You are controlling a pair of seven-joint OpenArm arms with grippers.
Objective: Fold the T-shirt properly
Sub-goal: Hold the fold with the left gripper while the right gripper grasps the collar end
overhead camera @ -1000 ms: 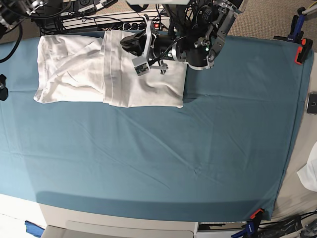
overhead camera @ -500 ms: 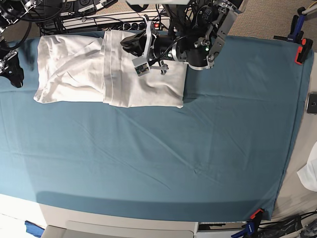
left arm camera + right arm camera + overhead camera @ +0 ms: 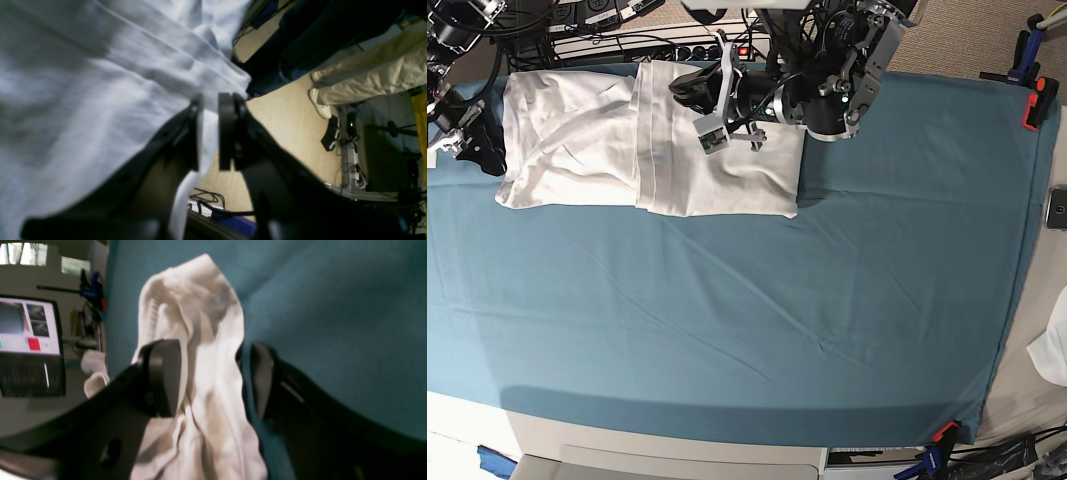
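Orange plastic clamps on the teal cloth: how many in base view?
2. One orange plastic clamp grips the large teal cloth at its top-right corner, the other at its bottom-right corner. The left corners are out of frame; more may be hidden.

A big teal cloth [image 3: 757,300] drapes the table, pinned by orange-and-black clamps [image 3: 1039,100] at the far right corner and another clamp [image 3: 943,434] at the near edge. Beige carpet [image 3: 293,130] runs beyond it, with a power strip [image 3: 682,50] and tangled cables behind. A lit monitor [image 3: 28,326] glows at the side.
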